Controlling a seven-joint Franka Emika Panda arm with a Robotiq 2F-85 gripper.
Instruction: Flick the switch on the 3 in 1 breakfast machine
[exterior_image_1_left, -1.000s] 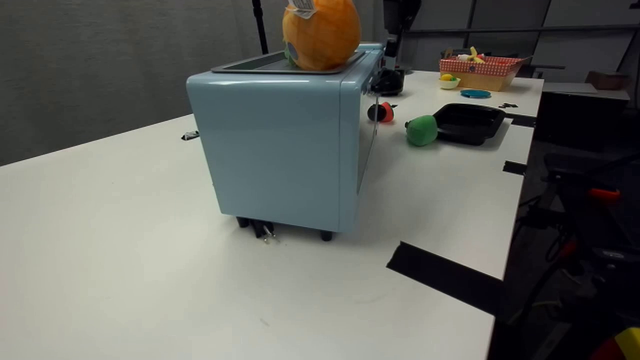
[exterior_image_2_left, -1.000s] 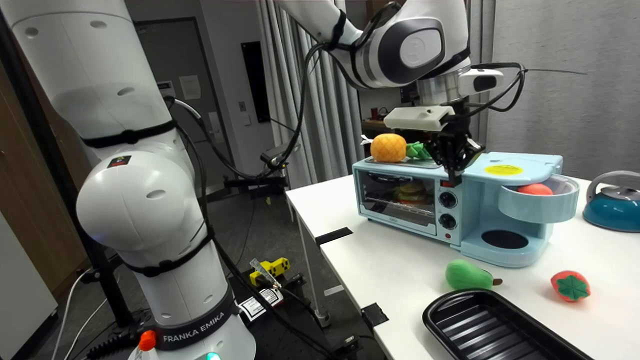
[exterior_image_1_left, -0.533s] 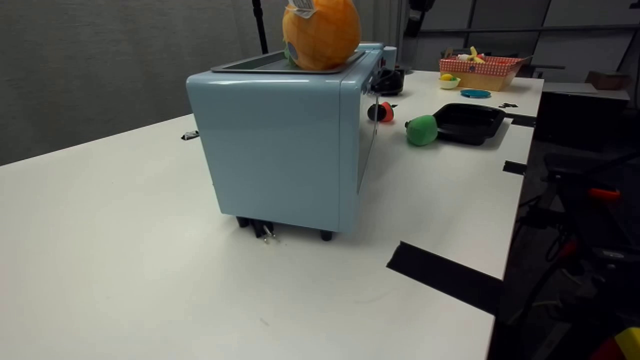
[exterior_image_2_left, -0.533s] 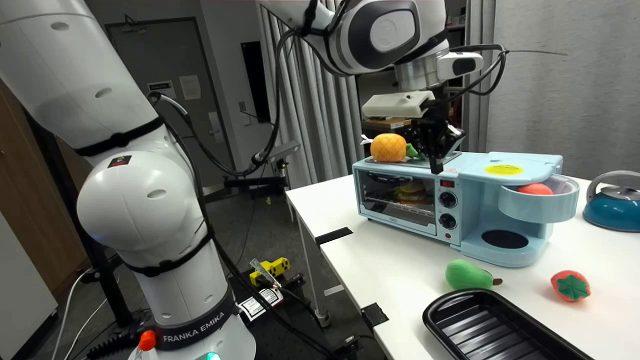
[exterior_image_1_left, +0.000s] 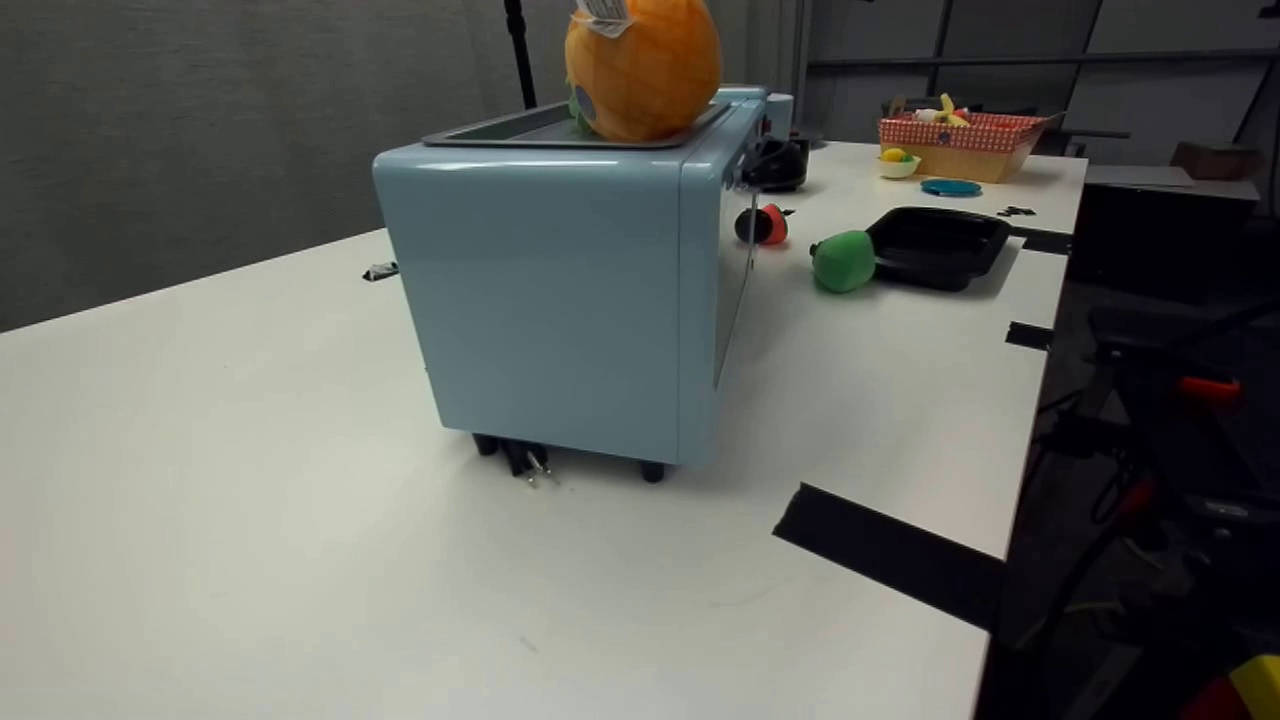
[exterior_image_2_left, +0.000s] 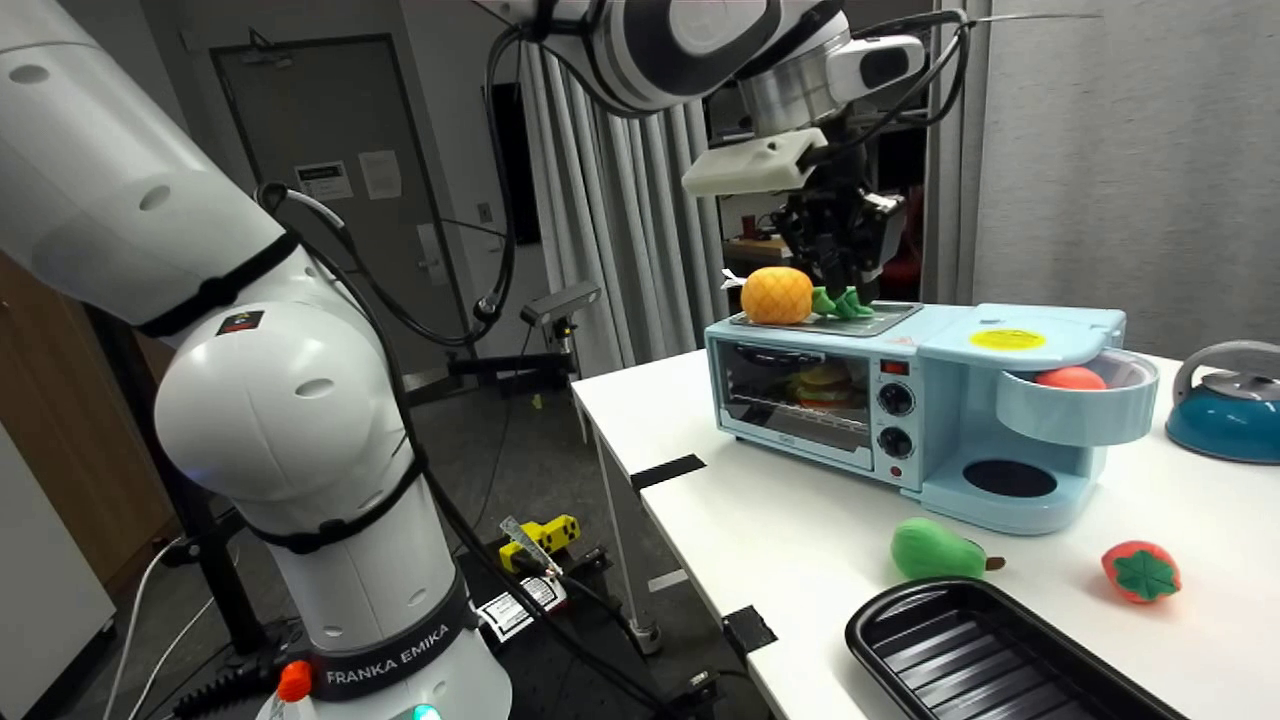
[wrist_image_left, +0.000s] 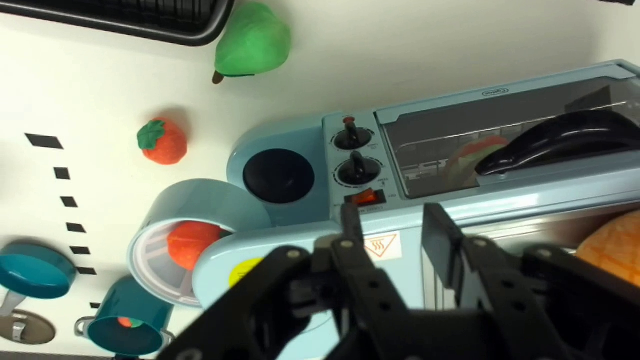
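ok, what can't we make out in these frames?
Small print by the switch: too small to read, wrist view.
Food: partly hidden by the machine's black handle, wrist view.
Red-green object: partly hidden by the wall of the teal pot, wrist view.
Basket: floor hidden by its wall, in an exterior view.

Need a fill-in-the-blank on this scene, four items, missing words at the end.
The breakfast machine has ____ round black knobs beside its red switch.
The toy fruit on top of the breakfast machine is a ____.
In the wrist view, the jaws are not shut but ____.
The pear-shaped toy near the black pan is ____ in colour.
Missing words: two; pineapple; open; green.
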